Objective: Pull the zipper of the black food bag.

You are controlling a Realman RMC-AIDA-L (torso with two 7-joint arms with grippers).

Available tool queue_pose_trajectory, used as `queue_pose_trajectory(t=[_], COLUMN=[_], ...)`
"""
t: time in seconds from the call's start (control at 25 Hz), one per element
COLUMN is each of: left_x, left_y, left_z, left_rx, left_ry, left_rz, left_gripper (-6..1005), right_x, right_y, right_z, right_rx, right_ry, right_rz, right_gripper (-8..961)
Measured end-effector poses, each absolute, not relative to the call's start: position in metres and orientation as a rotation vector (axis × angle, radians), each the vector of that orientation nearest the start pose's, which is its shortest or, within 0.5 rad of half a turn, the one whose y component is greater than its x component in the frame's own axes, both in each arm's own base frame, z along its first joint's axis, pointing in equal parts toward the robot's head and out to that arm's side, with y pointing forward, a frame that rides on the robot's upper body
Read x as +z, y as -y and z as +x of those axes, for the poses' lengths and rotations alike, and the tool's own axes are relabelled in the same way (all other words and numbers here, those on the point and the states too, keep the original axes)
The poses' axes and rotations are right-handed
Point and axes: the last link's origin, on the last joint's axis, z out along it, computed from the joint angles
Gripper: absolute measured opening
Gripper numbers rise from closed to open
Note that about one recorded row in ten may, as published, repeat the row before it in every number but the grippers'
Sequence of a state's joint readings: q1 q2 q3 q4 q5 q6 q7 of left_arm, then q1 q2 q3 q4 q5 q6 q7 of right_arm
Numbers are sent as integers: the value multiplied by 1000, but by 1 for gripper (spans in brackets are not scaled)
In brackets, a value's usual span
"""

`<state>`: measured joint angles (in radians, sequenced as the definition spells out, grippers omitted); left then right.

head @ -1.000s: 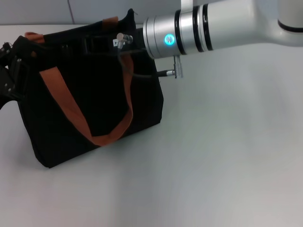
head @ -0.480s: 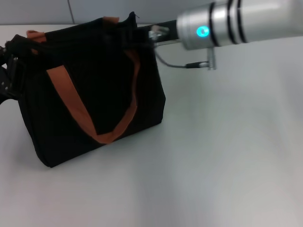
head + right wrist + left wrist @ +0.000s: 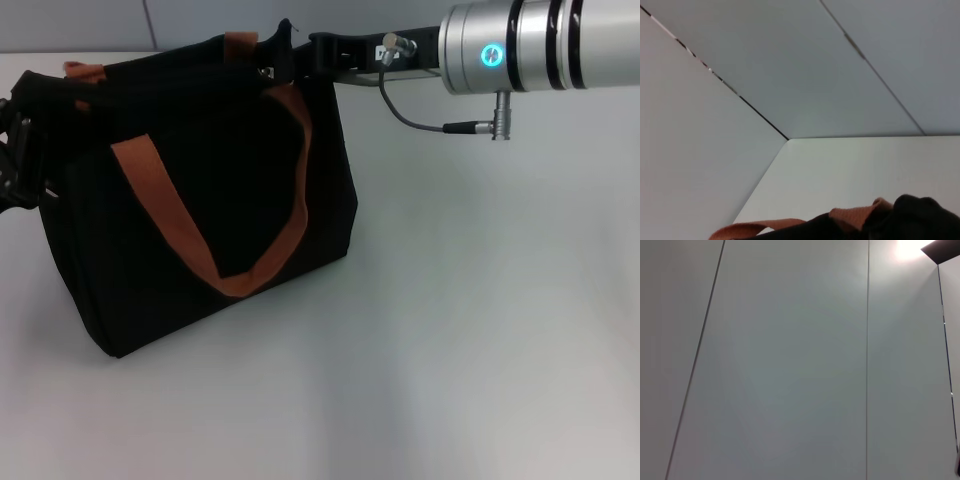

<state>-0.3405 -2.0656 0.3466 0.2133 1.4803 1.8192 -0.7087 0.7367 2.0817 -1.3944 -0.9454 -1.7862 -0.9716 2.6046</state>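
black food bag [image 3: 200, 190] upright | right gripper [image 3: 300, 55] at rim corner, jaws unclear | no readable text

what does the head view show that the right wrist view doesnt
Only the head view shows the whole boxy black fabric food bag on the white table, the right gripper at the bag's top rim, and the left gripper at its other end. Both views show the grey wall panels. Both show the bag's black top and rust-orange webbing strap handles.
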Motion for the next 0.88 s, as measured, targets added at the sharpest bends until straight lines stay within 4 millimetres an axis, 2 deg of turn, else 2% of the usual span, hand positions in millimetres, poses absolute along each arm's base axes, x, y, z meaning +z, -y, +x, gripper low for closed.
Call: queue_pose_trajectory(t=[0.24, 0.44, 0.56, 0.68, 0.88], left_x=[39, 39, 39, 41, 48], left_y=[-262, -262, -262, -261, -259], left_z=[-304, -305, -307, -311, -317], left_rx=[-1269, -1274, -1280, -1266, -1271], left_ry=[316, 331, 366, 397, 459], left_rz=[-1867, -1877, -1884, -1885, -1898], left_gripper=[23, 24, 24, 24, 25], right_x=[-31, -14, -3, 9, 24], right_y=[-411, -404, -397, -383, -345], right_z=[108, 119, 132, 147, 170], right_rx=[767, 982, 1125, 1313, 1512], right_ry=[-1386, -1301, -1229, -1082, -644], right_rz=[-2481, -2495, -2489, -2508, -2600], right_gripper=[1, 0, 67, 145, 315])
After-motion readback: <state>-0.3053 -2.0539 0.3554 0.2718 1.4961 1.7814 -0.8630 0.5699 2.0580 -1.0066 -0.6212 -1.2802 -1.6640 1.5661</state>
